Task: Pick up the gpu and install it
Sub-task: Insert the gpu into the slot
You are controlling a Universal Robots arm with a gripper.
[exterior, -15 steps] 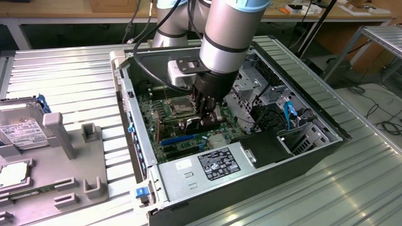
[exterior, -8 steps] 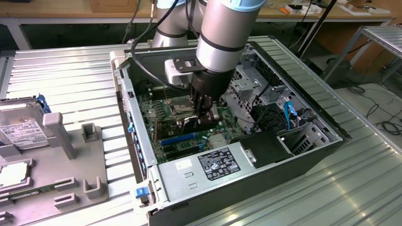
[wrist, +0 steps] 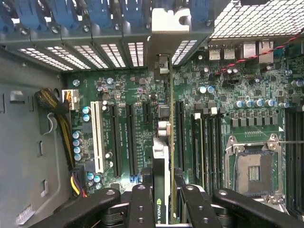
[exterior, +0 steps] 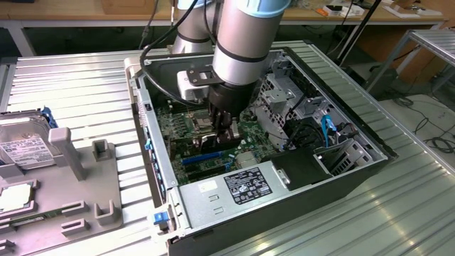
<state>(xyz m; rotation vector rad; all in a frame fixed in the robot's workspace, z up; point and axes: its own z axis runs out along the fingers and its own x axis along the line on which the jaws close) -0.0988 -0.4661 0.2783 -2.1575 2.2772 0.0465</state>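
Note:
My gripper is opening around the gpu, a thin card seen edge-on with a green-and-black logo label between the black fingers. The card stands upright over the green motherboard, in line with the long expansion slots. Its silver bracket reaches the slotted rear wall of the case. Whether its edge sits in a slot I cannot tell. In the exterior view the gripper reaches down inside the open computer case, with the dark gpu at its tip.
A CPU socket and memory slots lie beside the card. A yellow-black cable bundle runs along the case wall. The power supply fills the case's near end. A grey parts holder with a hard drive stands at the exterior view's left.

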